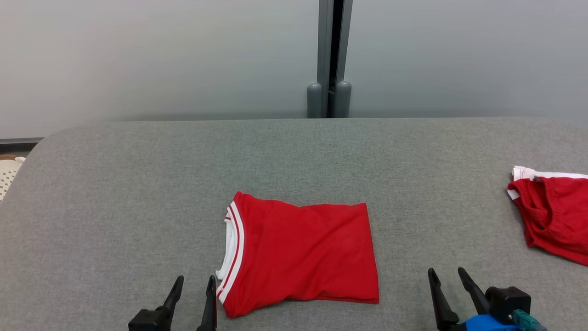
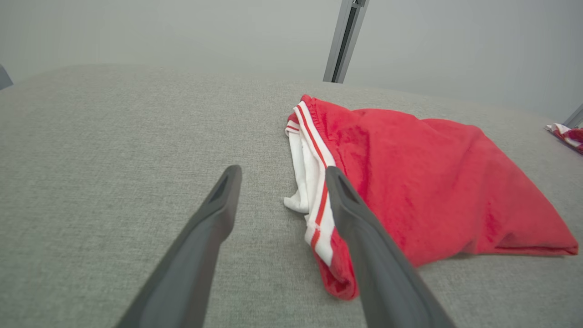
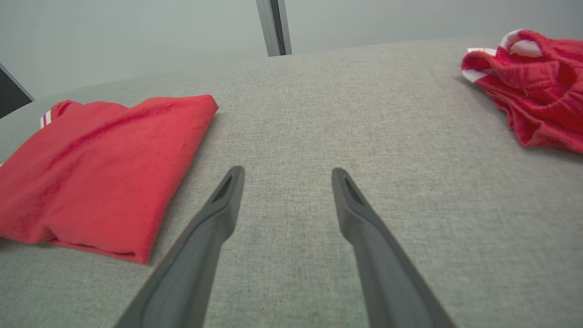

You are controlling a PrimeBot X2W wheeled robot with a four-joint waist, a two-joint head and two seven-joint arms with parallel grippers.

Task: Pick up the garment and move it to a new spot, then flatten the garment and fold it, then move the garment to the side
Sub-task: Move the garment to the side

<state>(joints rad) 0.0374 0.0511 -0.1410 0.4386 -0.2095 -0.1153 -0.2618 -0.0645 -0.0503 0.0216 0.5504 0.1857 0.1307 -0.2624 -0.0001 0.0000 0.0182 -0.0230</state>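
Already folded, by the look of it, the garment [image 1: 303,253] lies as a flat red rectangle on the grey table [image 1: 294,151], so I judge the step left is shifting it aside, and most risks sit in how it gets gripped. Far out beyond the left gripper [image 1: 195,278] a pale object [image 1: 8,174] peeks past the table's rounded corner, possibly a basket, though it is too cropped to be sure; a push that way could carry the cloth over the edge. That gripper's jaws stand spread and hold nothing, the inner one just beside the white-and-red striped edge, where loose white layers stick out. Closing there might catch only the top layer, and a pull would then peel the fold open. Between the two grippers the cloth rests on a felt-like surface, so dragging rather than lifting would likely bunch it. The right gripper [image 1: 446,271], jaws likewise spread and empty, hangs well apart from the garment's near right corner; a one-sided lift would leave that end sagging. Further right, a second red garment [image 1: 556,220] lies crumpled near the table's edge, and setting the folded one down there could tangle the pair
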